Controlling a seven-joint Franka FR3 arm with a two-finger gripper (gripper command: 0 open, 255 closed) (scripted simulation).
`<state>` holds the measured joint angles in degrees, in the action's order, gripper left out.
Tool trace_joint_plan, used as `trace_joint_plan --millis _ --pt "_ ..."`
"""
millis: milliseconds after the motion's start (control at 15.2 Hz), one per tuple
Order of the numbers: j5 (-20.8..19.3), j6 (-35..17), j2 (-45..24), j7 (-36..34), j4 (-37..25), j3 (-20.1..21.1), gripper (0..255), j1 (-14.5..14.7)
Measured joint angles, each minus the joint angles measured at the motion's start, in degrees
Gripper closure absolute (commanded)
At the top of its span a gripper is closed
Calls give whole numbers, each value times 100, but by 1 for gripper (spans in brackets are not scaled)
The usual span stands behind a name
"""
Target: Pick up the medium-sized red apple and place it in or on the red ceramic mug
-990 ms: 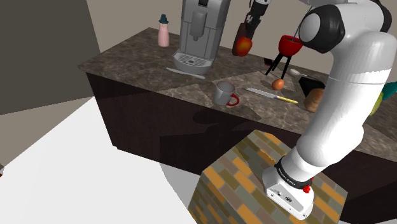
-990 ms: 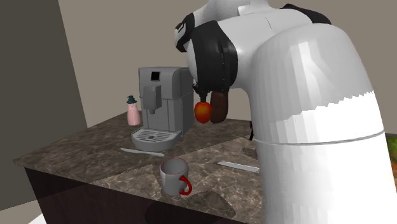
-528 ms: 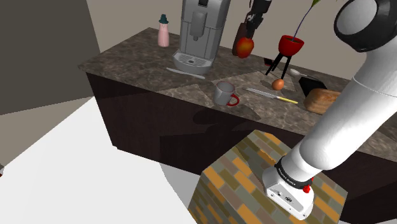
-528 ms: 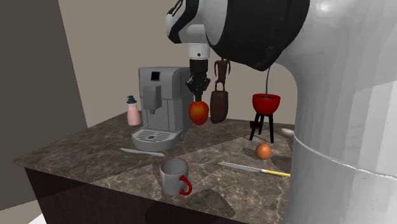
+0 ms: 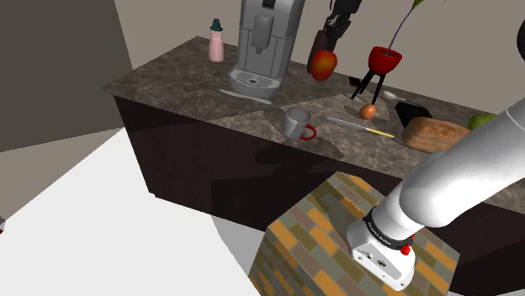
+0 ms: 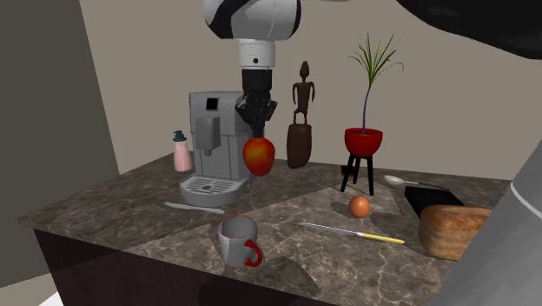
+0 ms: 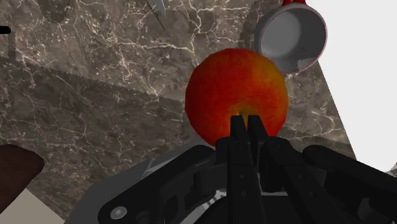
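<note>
One red apple (image 6: 259, 156) clasped in fingers (image 7: 238, 137), one grey mug (image 6: 236, 241)

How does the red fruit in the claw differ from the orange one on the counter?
The apple is larger, red with yellowish patches; the orange fruit is smaller, evenly orange. The apple hangs in the gripper above the counter; the orange fruit lies on it. Both are round.

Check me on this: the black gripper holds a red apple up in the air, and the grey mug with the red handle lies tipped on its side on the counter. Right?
Not quite. The mug stands upright on the counter, opening upward, as the second exterior view shows. The gripper does hold the red apple in the air.
</note>
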<state>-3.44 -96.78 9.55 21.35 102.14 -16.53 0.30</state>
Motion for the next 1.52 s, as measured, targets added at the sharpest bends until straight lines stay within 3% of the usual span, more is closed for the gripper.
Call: trace_joint_plan --millis 594,1518 --pt "-144 370 1201 -1004 860 700 255 278" --pt "-195 -640 1441 -1110 2118 707 255 263"
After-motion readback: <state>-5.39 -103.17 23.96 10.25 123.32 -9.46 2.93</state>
